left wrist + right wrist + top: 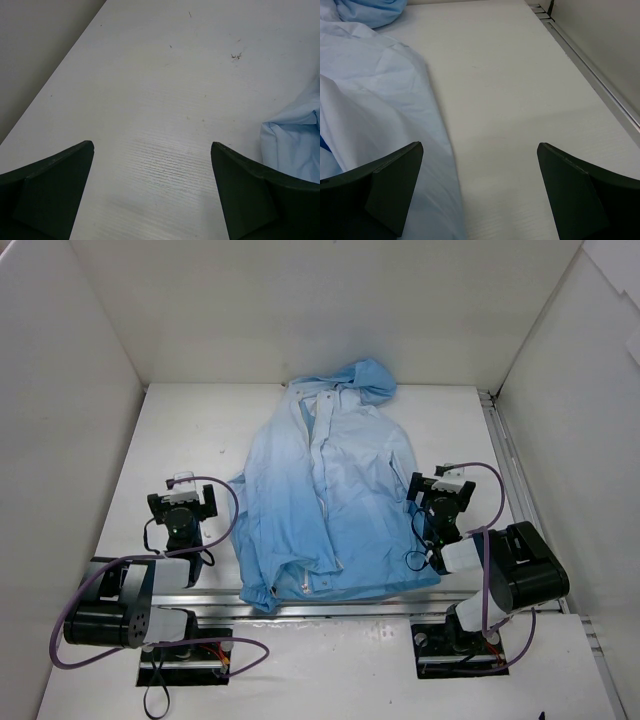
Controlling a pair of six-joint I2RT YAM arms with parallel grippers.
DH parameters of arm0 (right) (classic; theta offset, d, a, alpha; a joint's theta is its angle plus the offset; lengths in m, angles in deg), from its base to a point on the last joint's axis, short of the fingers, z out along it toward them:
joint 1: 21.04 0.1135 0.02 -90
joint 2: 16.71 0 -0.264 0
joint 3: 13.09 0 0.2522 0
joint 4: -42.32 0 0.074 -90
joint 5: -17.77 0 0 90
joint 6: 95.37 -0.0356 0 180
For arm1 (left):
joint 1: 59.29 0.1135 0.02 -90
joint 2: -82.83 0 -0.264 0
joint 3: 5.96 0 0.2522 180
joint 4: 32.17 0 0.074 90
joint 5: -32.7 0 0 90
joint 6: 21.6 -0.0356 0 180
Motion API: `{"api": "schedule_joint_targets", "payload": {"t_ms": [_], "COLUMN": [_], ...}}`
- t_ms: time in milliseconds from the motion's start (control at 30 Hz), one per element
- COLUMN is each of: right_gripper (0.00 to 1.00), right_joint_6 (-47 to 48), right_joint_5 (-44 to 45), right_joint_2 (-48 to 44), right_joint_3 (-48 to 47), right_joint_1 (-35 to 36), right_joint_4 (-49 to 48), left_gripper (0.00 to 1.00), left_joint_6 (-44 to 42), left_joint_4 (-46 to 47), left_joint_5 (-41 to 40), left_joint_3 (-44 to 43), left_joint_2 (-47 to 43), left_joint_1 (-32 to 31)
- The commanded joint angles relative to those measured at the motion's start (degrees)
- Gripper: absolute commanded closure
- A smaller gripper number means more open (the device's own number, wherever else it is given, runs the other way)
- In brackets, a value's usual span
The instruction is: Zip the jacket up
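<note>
The light blue hooded jacket lies flat on the white table, hood toward the far wall and hem at the near edge, its pale front placket running down the middle. My left gripper stands open left of the jacket, with only bare table between its fingers; a fold of the jacket shows at the right edge of the left wrist view. My right gripper is open beside the jacket's right side. In the right wrist view the jacket fills the left, its edge running between the open fingers.
White walls close the table on the left, back and right. A metal rail runs along the right side, seen too as the rail in the right wrist view. Another rail lines the near edge by the arm bases.
</note>
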Motion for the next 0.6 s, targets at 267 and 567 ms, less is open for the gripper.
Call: {"api": "schedule_joint_targets", "payload": {"t_ms": [267, 567], "right_gripper": [0.02, 0.02], "right_joint_6": [0.6, 3.8], "right_joint_5": [-0.8, 4.2], "right_joint_2": [-2.0, -16.6], "right_joint_3": [-1.9, -5.5], "right_joint_1": [0.2, 3.6], "right_joint_4": [-5.4, 10.3], "left_gripper": [0.0, 0.0], "left_joint_6": [0.2, 3.3], "left_joint_4": [2.1, -39.1], "left_joint_5": [-1.8, -9.0], "left_joint_3": [-2.8, -23.4], "left_joint_2": [-2.9, -15.2], "left_joint_1": [-0.2, -2.7]}}
